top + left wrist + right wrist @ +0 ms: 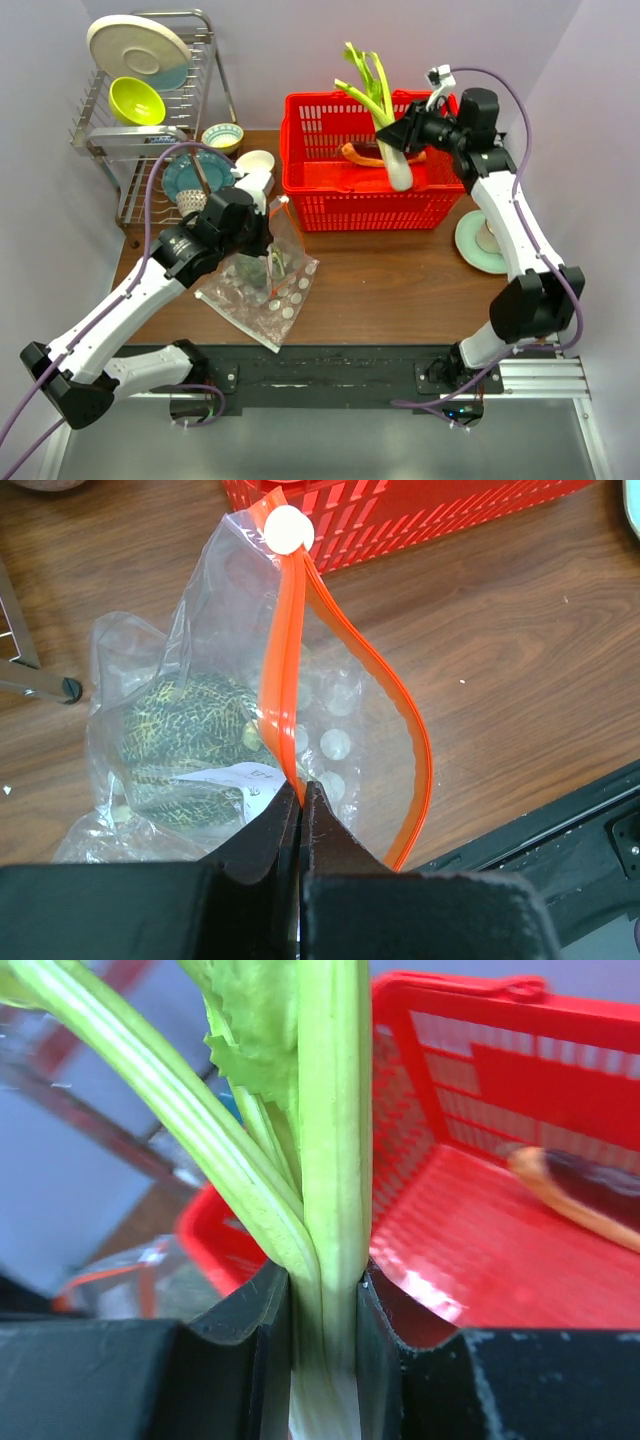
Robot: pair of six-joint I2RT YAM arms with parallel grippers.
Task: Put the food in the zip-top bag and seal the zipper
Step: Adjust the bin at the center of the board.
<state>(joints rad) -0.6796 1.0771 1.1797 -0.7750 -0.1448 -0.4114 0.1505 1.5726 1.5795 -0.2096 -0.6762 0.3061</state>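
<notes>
While the left gripper (302, 792) pinches one lip of the zipper (283, 680) between jaws pressed tight together, the right gripper (325, 1290) is clamped on the pale lower stems of the light-green stalks (330, 1140). It holds them upright over the red basket (340, 210), well apart from the zip-top bag (190, 620).

I judge the task roughly a third done. One of the three foods is bagged, one is in the grip but not yet brought across, and one has not been picked up. The sealing has not begun.

The bag sits on the counter (400, 290) just in front of the basket, with its mouth lifted by the left gripper. It holds the dark green ball (185, 735), which rests low against the bag's left side beside a small white paper label. The mouth gapes, and the two orange-red lips bow apart and meet at a white round tab (285, 528) at the far end. In the top view, the bag's own clear plastic is printed with white dots (290, 300).

The basket holds the red-brown slab (365, 157), which lies on its floor behind the stalks. I can make out nothing else in it.

What is left, as I read it, is to carry the stalks to the open mouth, fetch the slab, and then press the zipper shut along its length.
</notes>
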